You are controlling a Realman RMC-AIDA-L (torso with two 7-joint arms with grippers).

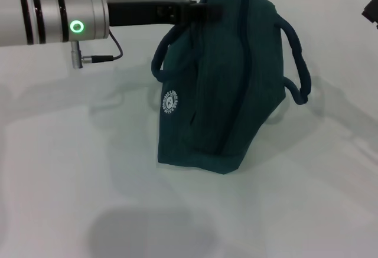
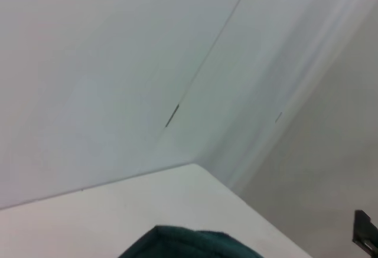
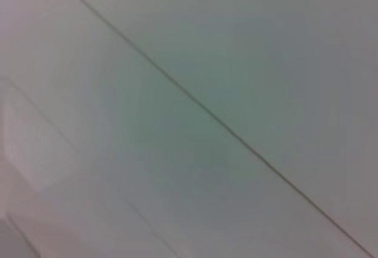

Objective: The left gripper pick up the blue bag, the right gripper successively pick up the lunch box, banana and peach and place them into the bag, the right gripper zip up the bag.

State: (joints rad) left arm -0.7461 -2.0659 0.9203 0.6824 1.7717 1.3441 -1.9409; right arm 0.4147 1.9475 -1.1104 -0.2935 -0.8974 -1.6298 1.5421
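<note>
Blue bag (image 1: pixel 221 87) stands at centre with its far top corner pinched in your left gripper (image 1: pixel 204 10), which reaches in from nine o'clock, its long zipper seam running twelve to six, while the right gripper (image 1: pixel 372 10) waits at two o'clock, fingers unreadable.

pale surface (image 3: pixel 189 63) crossed by, perhaps, seam (image 3: pixel 201 107).
</note>
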